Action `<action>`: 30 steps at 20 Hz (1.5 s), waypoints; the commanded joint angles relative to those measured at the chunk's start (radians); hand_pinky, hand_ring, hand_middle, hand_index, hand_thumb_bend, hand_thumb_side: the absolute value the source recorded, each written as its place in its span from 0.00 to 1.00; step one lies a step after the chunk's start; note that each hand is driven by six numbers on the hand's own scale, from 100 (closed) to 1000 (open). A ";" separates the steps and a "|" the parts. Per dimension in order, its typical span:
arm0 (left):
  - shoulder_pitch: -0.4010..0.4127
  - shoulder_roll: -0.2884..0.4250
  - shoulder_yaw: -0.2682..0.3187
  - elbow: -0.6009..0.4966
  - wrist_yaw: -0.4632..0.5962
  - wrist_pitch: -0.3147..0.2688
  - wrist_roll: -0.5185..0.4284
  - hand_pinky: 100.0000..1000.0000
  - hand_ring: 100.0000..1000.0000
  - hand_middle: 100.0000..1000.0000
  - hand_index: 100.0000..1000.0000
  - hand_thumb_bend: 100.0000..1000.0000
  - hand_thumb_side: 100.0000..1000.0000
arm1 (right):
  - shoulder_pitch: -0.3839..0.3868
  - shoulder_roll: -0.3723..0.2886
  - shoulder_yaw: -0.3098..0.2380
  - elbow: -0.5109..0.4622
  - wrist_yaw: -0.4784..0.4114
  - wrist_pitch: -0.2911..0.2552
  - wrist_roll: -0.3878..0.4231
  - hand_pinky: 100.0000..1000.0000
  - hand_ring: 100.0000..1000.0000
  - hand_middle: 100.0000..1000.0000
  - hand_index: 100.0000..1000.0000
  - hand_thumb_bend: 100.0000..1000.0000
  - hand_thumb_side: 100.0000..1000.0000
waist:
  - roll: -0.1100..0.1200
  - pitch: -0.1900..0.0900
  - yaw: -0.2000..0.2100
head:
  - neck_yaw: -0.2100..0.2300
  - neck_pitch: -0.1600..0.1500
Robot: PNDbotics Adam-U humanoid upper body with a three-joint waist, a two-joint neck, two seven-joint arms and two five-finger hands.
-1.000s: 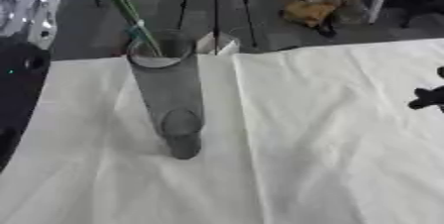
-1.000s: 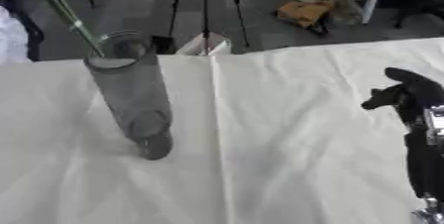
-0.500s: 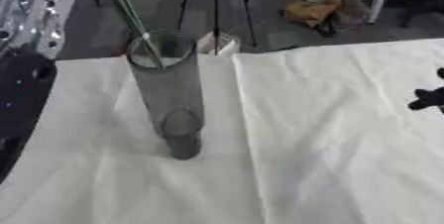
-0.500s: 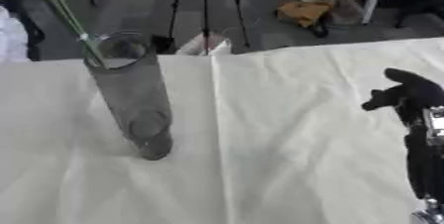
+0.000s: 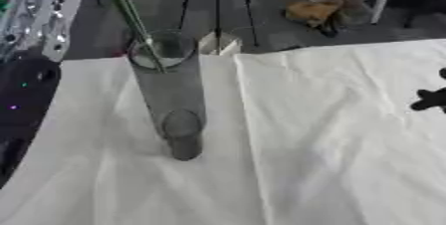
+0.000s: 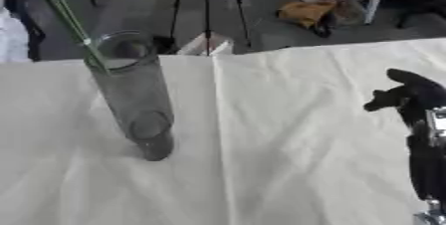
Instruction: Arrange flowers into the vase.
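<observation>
the tall grey vase (image 5: 171, 94) stands upright on the white cloth (image 5: 331, 134), left of centre. thin green flower stems (image 5: 131, 15) run down from the top left edge and their lower ends sit just inside the vase mouth, leaning on the near-left rim; the blooms are out of view.

the left arm (image 5: 35, 45) shows along the left edge, but its hand is not visible, so whether it holds the stems cannot be told. the right hand (image 6: 407, 94) is well apart from the vase at the right side, holding nothing; whether its fingers are straight or curled cannot be told.

risks, judged:
- the stems are barely in and steeply slanted; let go now, they may tip out over the rim.
- the vase is narrow and tall, so sideways pressure from the stems on the rim could topple it.
- the wrinkled cloth gives an uneven footing.
</observation>
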 commanded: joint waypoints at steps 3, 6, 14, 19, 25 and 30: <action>-0.043 0.016 0.011 0.021 -0.007 -0.005 -0.002 0.00 0.00 0.00 0.00 0.09 0.53 | -0.008 -0.012 -0.004 -0.019 0.003 0.001 0.000 0.77 0.49 0.43 0.76 0.00 0.95 | 0.018 -0.004 -0.002 | 0.007 -0.012; -0.069 0.025 0.027 0.037 0.005 -0.004 0.021 0.00 0.00 0.00 0.00 0.10 0.53 | -0.005 -0.014 -0.003 -0.019 0.003 0.003 0.000 0.77 0.49 0.43 0.76 0.00 0.94 | 0.020 -0.009 -0.002 | 0.010 -0.007; -0.100 0.041 0.056 0.103 -0.032 -0.025 0.062 0.00 0.00 0.00 0.00 0.11 0.51 | -0.001 -0.016 -0.004 -0.019 0.003 0.004 -0.001 0.77 0.49 0.43 0.76 0.00 0.94 | 0.025 -0.014 -0.006 | 0.018 -0.001; -0.098 0.037 0.053 0.122 -0.078 -0.052 0.032 0.00 0.00 0.00 0.00 0.11 0.51 | -0.004 -0.016 -0.003 -0.019 0.004 0.003 -0.001 0.77 0.49 0.43 0.76 0.00 0.94 | 0.026 -0.008 -0.013 | 0.020 -0.006; -0.100 0.028 0.054 0.139 -0.094 -0.106 -0.002 0.00 0.00 0.00 0.00 0.12 0.50 | -0.006 -0.013 -0.002 -0.019 0.006 0.002 0.001 0.77 0.48 0.43 0.76 0.00 0.94 | 0.022 0.002 -0.017 | 0.023 -0.010; -0.091 0.026 0.050 0.149 -0.105 -0.158 -0.053 0.00 0.00 0.00 0.00 0.12 0.50 | -0.009 -0.011 -0.002 -0.019 0.009 0.002 0.002 0.77 0.48 0.43 0.76 0.00 0.94 | 0.021 0.011 -0.019 | 0.022 -0.019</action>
